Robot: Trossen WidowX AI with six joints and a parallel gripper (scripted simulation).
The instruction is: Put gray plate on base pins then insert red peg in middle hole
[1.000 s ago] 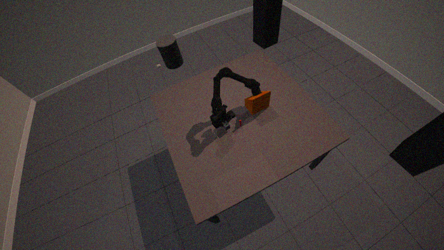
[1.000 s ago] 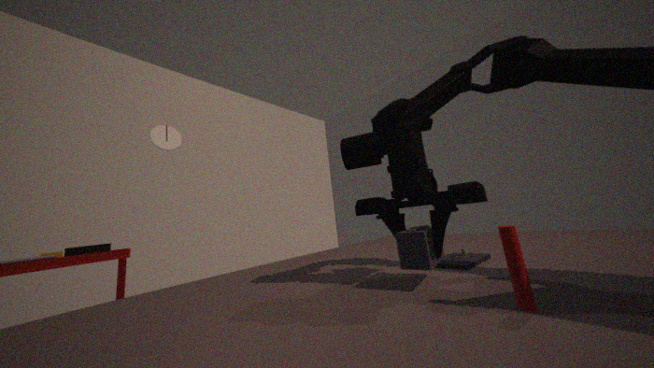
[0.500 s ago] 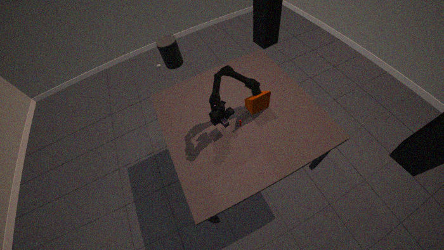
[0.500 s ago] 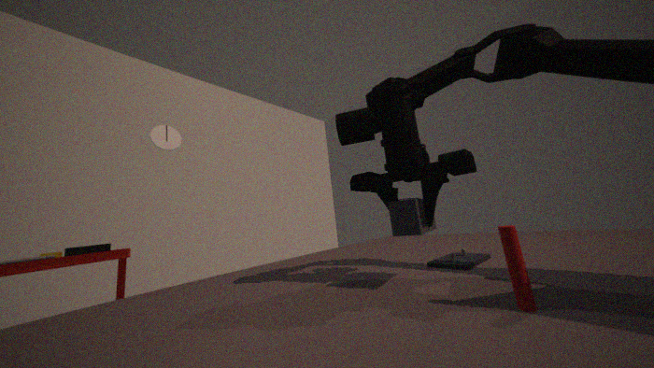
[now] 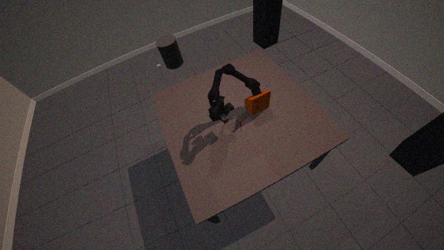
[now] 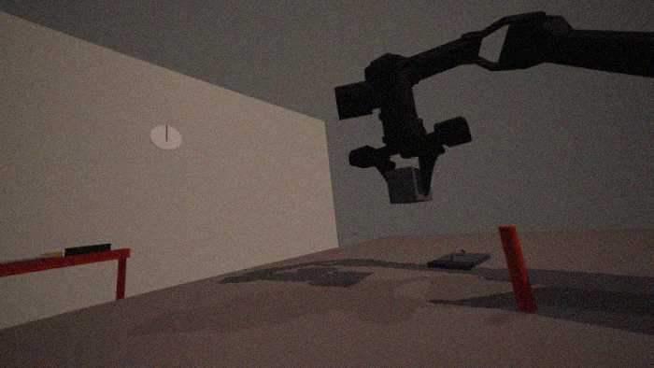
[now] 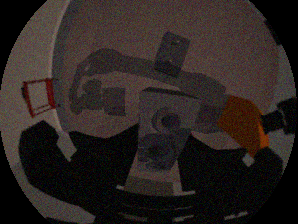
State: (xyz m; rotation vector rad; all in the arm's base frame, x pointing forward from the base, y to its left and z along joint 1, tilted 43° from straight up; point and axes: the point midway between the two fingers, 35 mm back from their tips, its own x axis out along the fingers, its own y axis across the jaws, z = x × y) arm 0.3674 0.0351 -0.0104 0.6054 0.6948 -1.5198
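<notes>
The pincer [image 6: 411,179] is clenched on the gray plate [image 6: 405,185], which hangs tilted in the air well above the counter [image 6: 280,322], one corner lower than the others. The base [image 6: 459,260] lies flat on the counter below and to the side, with a small pin [image 6: 462,252] standing up from it; the second pin is too small to make out. The likeliest trouble is misalignment: a plate held askew could catch one pin and ride up on the other, ending propped at an angle instead of flat. It could also swivel between the fingers on the way down. The red peg [image 6: 518,268] stands upright near the base, and a wide sweep of the arm might knock it over.
</notes>
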